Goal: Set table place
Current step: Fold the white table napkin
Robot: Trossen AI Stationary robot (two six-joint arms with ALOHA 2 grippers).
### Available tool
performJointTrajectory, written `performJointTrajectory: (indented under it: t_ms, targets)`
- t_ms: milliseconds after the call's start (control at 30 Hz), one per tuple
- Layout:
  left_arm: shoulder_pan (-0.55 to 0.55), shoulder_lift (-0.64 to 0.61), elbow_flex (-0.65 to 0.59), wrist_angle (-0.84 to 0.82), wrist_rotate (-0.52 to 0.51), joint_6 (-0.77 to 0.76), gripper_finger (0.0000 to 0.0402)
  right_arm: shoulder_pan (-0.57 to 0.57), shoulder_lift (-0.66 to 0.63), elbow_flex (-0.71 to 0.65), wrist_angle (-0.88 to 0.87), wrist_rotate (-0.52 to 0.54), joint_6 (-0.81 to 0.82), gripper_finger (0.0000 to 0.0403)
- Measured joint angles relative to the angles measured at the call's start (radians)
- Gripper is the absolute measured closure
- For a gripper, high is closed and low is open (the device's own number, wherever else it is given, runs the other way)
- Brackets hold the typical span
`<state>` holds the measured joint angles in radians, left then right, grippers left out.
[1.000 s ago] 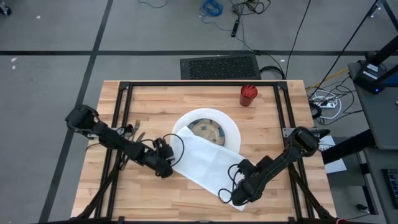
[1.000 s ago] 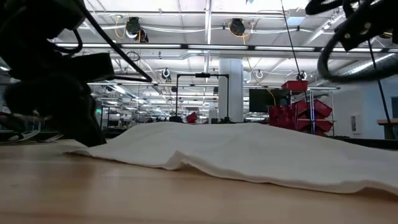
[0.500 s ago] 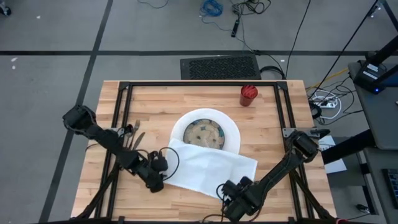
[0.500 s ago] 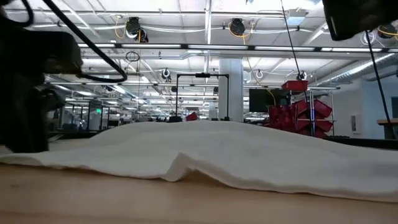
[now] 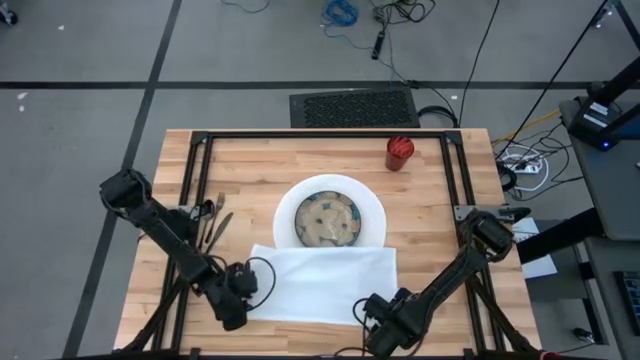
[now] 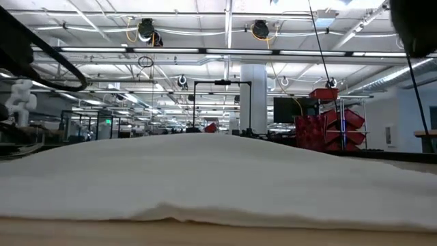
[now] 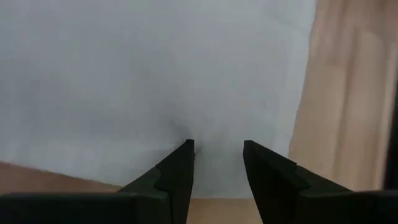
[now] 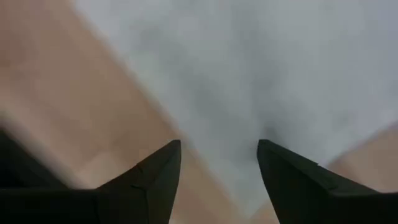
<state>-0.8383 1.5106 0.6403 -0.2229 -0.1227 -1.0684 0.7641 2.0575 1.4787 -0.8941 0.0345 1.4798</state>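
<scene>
A white cloth lies flat on the table, near the front edge and over the near rim of a white plate with a patterned middle. In the low view the cloth fills the width. My left gripper stands at the cloth's near left corner, its fingers a small gap apart over the cloth. My right gripper stands at the near right corner, its fingers also apart over the cloth. My left gripper points down at the cloth close to its near left corner, its two fingertips a gap apart with flat cloth between them; whether the tips touch the cloth I cannot tell. My right gripper stands the same way at the cloth's near right corner; blur hides whether it touches.
A red cup stands at the far right of the table. A fork and a knife lie left of the plate. The black tube frame runs around the tabletop.
Both grippers have gone toward the table's near edge, about equally far. The cloth has slid with them mostly off the plate, turned square to the table's front edge, and spread out flat. The plate now shows all but its near rim.
</scene>
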Motion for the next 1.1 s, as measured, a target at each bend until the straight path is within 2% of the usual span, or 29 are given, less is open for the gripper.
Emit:
performJointTrajectory:
  t_ms: [100,200,300,400,500,633,767,900,1100]
  targets:
    - [0.000,-0.045,0.037,-0.003,0.004,0.047,0.0274,-0.003,-0.026,0.018,0.002,0.026,-0.003,0.0202]
    - [0.010,-0.111,0.054,0.008,-0.047,0.111,0.0274,-0.004,-0.036,0.024,0.001,0.145,-0.017,0.0202]
    - [0.039,-0.164,0.053,-0.054,-0.160,0.171,0.0274,-0.008,-0.034,0.020,-0.024,0.263,-0.042,0.0202]
    - [0.072,-0.188,0.053,-0.195,-0.326,0.183,0.0274,-0.034,-0.016,-0.014,-0.068,0.294,-0.018,0.0202]
    - [0.115,-0.178,0.018,-0.250,-0.402,0.155,0.0274,-0.061,0.001,-0.055,-0.065,0.300,-0.003,0.0202]
    - [0.168,-0.134,-0.051,-0.224,-0.418,0.108,0.0274,-0.069,0.000,-0.077,-0.041,0.293,-0.008,0.0202]
    - [0.183,-0.080,-0.092,-0.203,-0.394,0.041,0.0274,-0.067,-0.002,-0.076,-0.046,0.234,-0.022,0.0202]
    - [0.144,-0.042,-0.090,-0.190,-0.347,-0.031,0.0274,-0.045,-0.004,-0.075,-0.026,0.189,-0.016,0.0202]
    - [0.048,-0.063,-0.047,-0.259,-0.265,-0.112,0.0274,-0.023,-0.003,-0.050,0.054,0.093,-0.009,0.0204]
